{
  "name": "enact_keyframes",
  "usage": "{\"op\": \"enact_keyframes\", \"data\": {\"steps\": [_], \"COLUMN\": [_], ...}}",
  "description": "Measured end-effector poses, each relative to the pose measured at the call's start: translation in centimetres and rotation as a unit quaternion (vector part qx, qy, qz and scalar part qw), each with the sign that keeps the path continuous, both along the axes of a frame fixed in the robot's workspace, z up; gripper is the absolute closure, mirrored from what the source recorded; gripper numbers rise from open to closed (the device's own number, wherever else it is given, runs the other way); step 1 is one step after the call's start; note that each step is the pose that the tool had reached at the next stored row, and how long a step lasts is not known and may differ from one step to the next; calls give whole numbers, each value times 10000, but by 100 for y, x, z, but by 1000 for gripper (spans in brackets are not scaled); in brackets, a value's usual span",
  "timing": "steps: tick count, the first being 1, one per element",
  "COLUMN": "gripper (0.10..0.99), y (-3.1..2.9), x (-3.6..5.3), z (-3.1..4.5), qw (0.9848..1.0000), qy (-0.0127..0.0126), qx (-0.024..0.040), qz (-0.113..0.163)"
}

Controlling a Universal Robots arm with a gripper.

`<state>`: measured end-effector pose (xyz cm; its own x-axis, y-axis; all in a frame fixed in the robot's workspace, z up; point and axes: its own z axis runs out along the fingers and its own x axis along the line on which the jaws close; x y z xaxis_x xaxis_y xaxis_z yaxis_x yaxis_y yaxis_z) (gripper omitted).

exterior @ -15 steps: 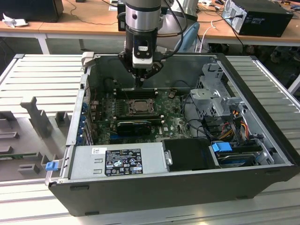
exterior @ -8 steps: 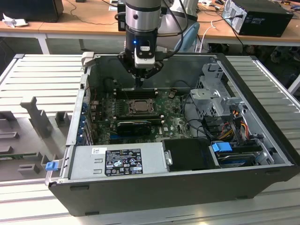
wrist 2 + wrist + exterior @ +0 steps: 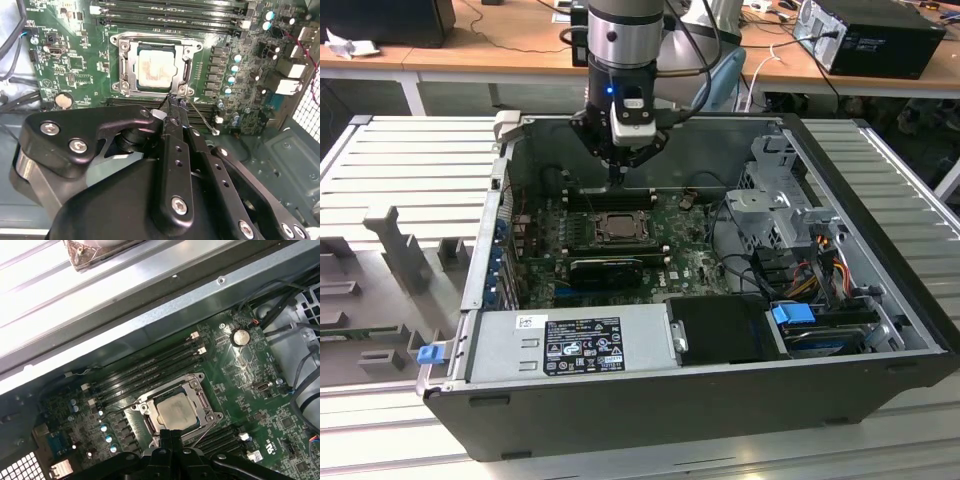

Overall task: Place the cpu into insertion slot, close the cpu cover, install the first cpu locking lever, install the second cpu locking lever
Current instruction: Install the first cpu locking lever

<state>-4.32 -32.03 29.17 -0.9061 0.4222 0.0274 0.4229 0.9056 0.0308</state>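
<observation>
Locate the ribbed metal counter (image 3: 895, 165) and, lying on it, the computer case (image 3: 720, 400) with its side panel off. Trace the arm (image 3: 620, 40) reaching down into the case from the far side in the exterior view. Note the grey power supply (image 3: 580, 340) along the near wall and the green motherboard (image 3: 695, 265) flat on the case floor behind it.

Find the end effector (image 3: 617, 172) pointing straight down at the motherboard, above the black memory slots (image 3: 610, 196) on the far side of the socket. In both wrist views, read the end effector (image 3: 174, 102) (image 3: 171, 435) as fully closed, fingers pressed together into one narrow tip, with nothing visibly clamped between them.

Identify the cpu cover (image 3: 126, 62) lying flat over the socket, its frame surrounding a square opening. Find the cpu (image 3: 156, 67) seated in the socket, pale metal top exposed through that opening. Place the closed tip at the outer edge of the cover, close to one corner, just beside the frame and clear of the cpu top. Do not assume contact with the frame; not determinable.

In the second wrist view, note a thin wire lever (image 3: 204, 120) slanting away from the tip over the board. Contact between tip and lever: not determinable.
</observation>
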Motion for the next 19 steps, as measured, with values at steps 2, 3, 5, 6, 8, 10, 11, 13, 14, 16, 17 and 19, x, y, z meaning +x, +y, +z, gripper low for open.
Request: {"op": "enact_keyframes", "data": {"steps": [2,3,5,6,8,10,11,13,14,16,17,19], "gripper": [980,980,980,980,980,980,980,980,980,980,980,980], "y": [0,0,0,0,0,0,0,0,0,0,0,0], "x": [0,0,0,0,0,0,0,0,0,0,0,0], "z": [0,0,0,0,0,0,0,0,0,0,0,0], "qw": [10000,9999,9996,9995,9989,9986,9982,9972,9967,9955,9942,9924], "qy": [0,0,0,0,0,-1,-2,-4,-4,-4,-5,-5], "qx": [0,0,0,0,0,0,0,0,0,0,0,0], "qz": [78,113,267,310,460,533,604,751,808,948,1072,1231]}}
